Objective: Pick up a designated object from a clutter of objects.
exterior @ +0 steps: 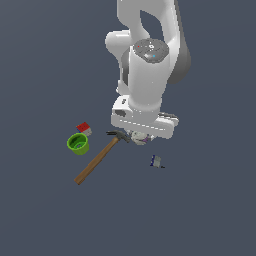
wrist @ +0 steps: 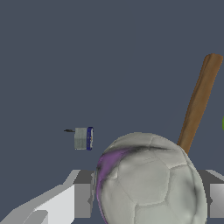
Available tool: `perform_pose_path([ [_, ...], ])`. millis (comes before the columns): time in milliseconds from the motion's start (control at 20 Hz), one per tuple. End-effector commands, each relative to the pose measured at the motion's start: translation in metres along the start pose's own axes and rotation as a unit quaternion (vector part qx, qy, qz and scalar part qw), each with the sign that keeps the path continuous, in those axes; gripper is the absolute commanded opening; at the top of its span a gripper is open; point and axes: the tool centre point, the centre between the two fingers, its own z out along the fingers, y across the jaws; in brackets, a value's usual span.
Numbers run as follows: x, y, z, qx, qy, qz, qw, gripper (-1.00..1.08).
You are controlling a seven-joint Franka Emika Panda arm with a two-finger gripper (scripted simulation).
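Dark slate-grey bench (exterior: 210,210) all round, pincer (wrist: 144,199) clamped around whitish ball (wrist: 148,183) with purple smudge, hammer (exterior: 97,159) just beside, blue-grey item (exterior: 157,161) near, green cup (exterior: 78,144) and red-white box (exterior: 84,128) farther off, no legible writing.

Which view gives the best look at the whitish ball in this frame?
The wrist view. The ball fills the foreground between the tool's fingers, with its seams and purple mark clear. In the exterior view only a sliver of the ball shows under the arm, beside the hammer head.
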Motion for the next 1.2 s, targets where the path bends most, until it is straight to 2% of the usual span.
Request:
perform_pose_path([
  [0, -0.003, 0.001, -0.03, 0.0, 0.0, 0.0, 1.0, -1.0],
  [350, -0.01, 0.003, -0.105, 0.0, 0.0, 0.0, 1.0, -1.0],
  [600, -0.012, 0.003, -0.143, 0.0, 0.0, 0.0, 1.0, -1.0],
  [850, -0.013, 0.004, -0.167, 0.0, 0.0, 0.0, 1.0, -1.0],
  [1150, -0.013, 0.003, -0.178, 0.0, 0.0, 0.0, 1.0, -1.0],
])
